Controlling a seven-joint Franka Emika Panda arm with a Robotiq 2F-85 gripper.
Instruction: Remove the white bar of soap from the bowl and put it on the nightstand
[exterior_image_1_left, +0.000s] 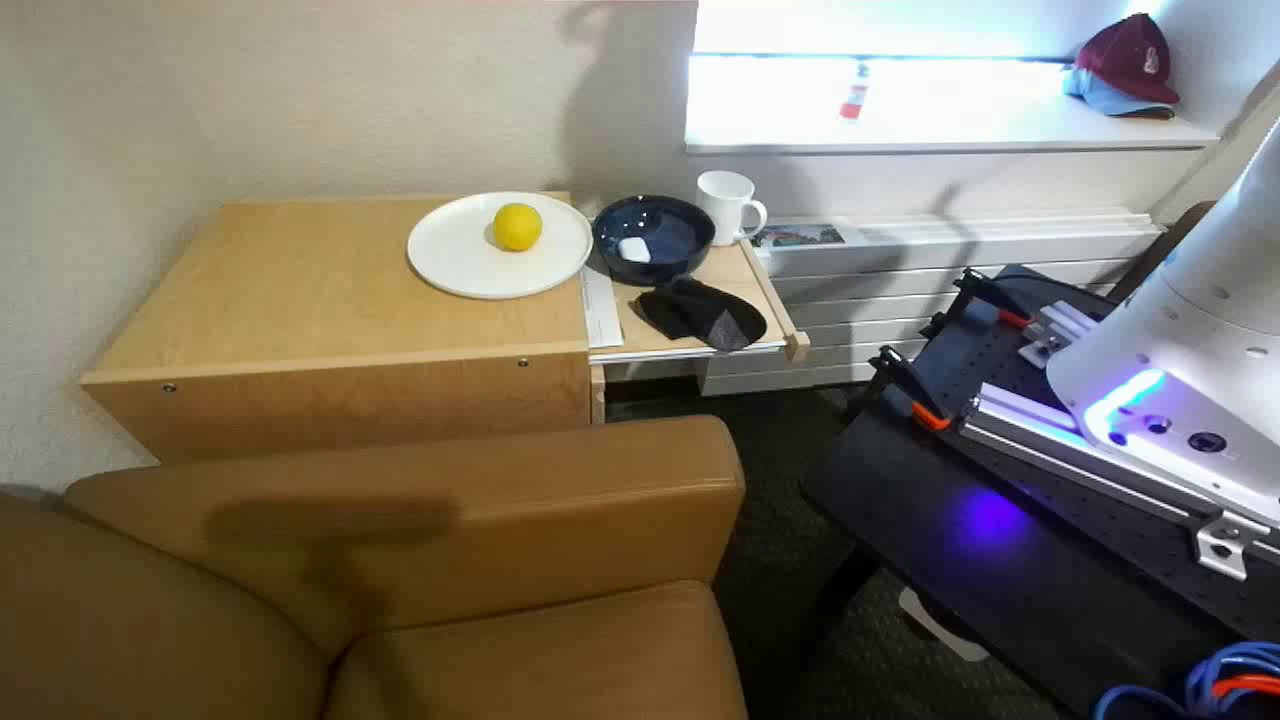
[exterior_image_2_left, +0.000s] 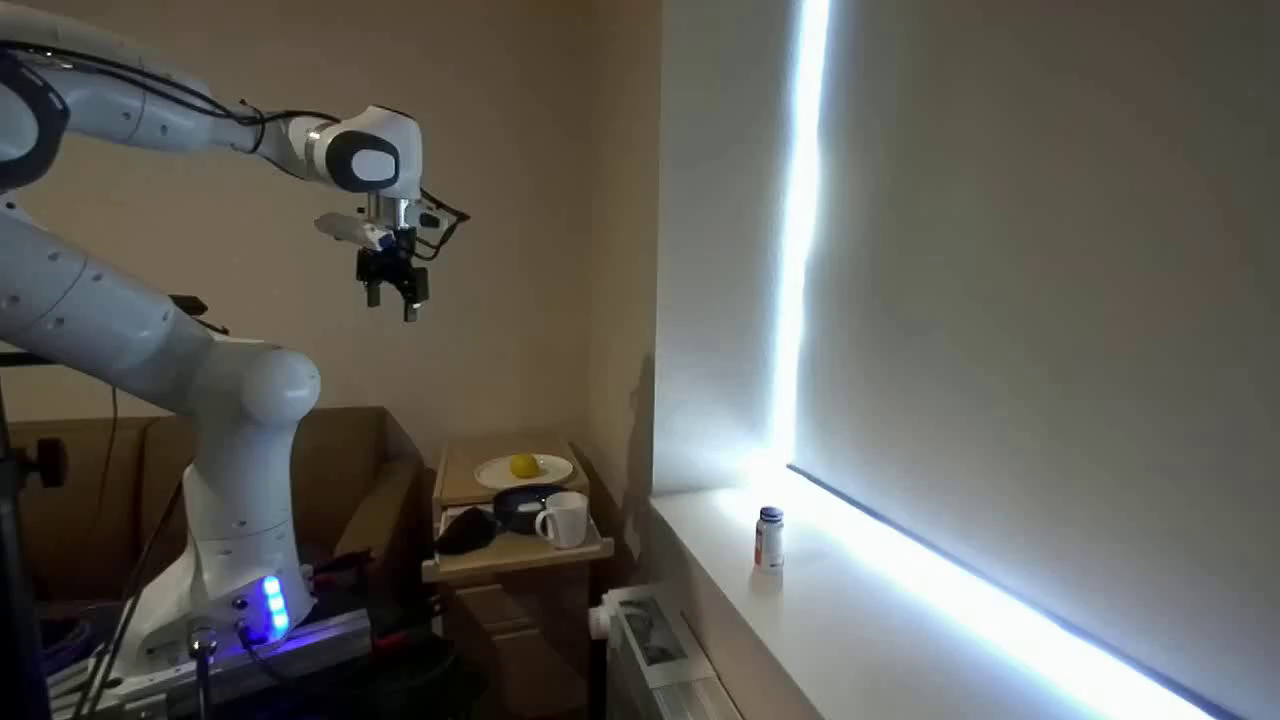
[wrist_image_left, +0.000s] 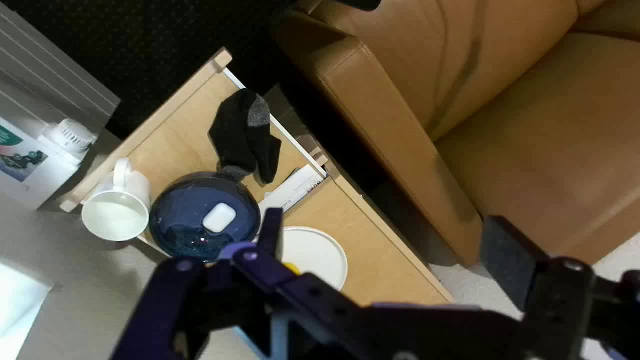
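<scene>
Noting the bowl (exterior_image_1_left: 672, 236): dark blue, upright, standing in the open drawer (wrist_image_left: 172, 145) that juts out from the tabletop (exterior_image_1_left: 300, 290). The white bar of soap (wrist_image_left: 219, 218) lies inside the bowl, on its floor, slightly off centre toward the white plate (exterior_image_1_left: 450, 255). Plate: on the tabletop, just beside the bowl, carrying a yellow round fruit (exterior_image_1_left: 517, 227). White mug (exterior_image_1_left: 722, 208): upright, just beside the bowl on the side away from the plate. Black fabric piece (wrist_image_left: 232, 132) with a grey patch: just beside the bowl, toward the brown seat (exterior_image_1_left: 500, 560). Gripper (exterior_image_2_left: 392, 305): pointing down, well above the bowl's level in an exterior view; wrist view shows its two fingers spread wide apart. Soap well apart from both. Mug-to-bowl contact: cannot tell.
</scene>
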